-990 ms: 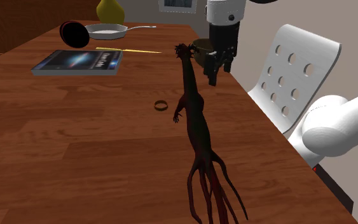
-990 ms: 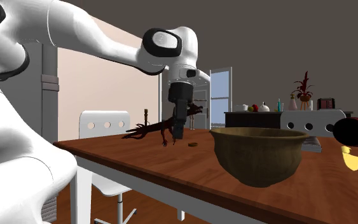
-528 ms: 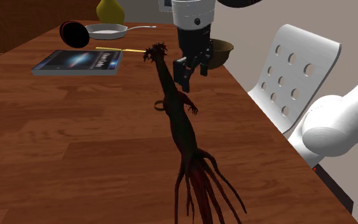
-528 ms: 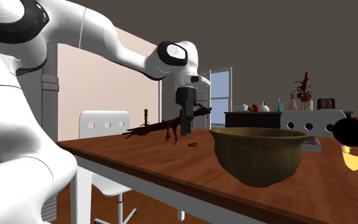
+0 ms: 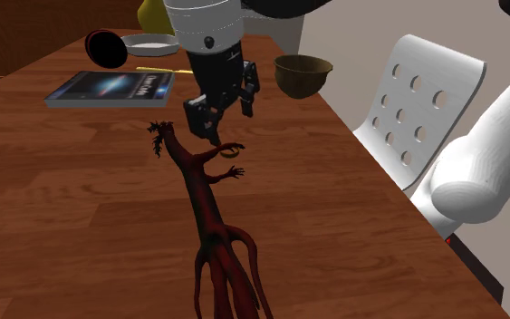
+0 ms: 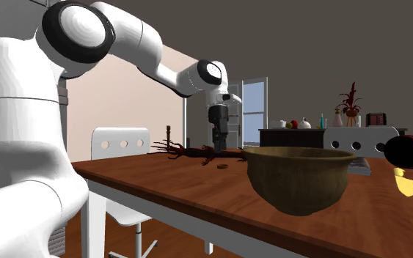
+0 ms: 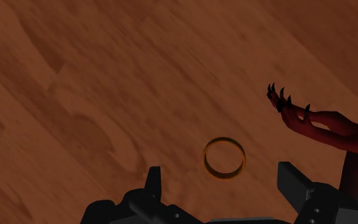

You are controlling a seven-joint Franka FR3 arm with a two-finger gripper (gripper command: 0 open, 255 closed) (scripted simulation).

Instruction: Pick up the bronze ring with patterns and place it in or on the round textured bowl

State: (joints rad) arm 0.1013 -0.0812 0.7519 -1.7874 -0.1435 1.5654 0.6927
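Two black fingers of the gripper (image 5: 228,124) stand wide apart and hold nothing, hanging just above the table (image 5: 53,199) with its brown wood grain. In the wrist view the gripper (image 7: 222,181) has the bronze ring (image 7: 224,158) lying flat on the wood just ahead of the gap between the fingers, touched by neither. In the shoulder view the ring (image 5: 230,150) lies right under the fingertips, close beside a clawed limb of a long dark red creature figure (image 5: 204,195) that sprawls across the table towards that view's bottom edge. One clawed hand of the figure (image 7: 298,118) shows in the wrist view, near the ring but apart from it.

The round brown bowl (image 5: 303,74) stands upright near the table's edge beside a white chair (image 5: 425,100) with holes in its back, well apart from the ring. In the second exterior view the bowl (image 6: 298,176) stands large in the foreground, and behind it the gripper (image 6: 218,143) points down beside the figure (image 6: 190,152), with the ring (image 6: 224,167) a small speck on the table.

Farther off in the shoulder view lie a book (image 5: 112,88), a thin yellow stick (image 5: 167,70), a grey pan (image 5: 153,43) and a round black thing (image 5: 105,49)
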